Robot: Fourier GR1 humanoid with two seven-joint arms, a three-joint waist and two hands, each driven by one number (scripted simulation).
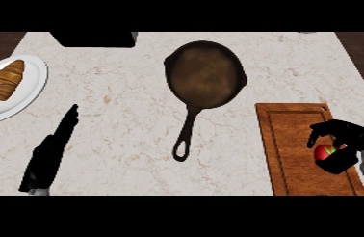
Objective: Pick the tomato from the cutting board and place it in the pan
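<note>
A red tomato [323, 152] with a green stem lies on the wooden cutting board [288, 149] at the right. My right hand [340, 139] is over it, fingers and thumb curled round the tomato and hiding part of it. The dark cast-iron pan [204, 73] sits at the counter's middle back, its handle [186, 135] pointing toward me. My left hand [51, 151] rests open at the lower left, fingers straight and pointing away.
A white plate [32, 89] with a croissant [8, 79] sits at the left edge. A black box-like object [96, 38] stands at the back left. Bare marble counter lies between the pan handle and the cutting board.
</note>
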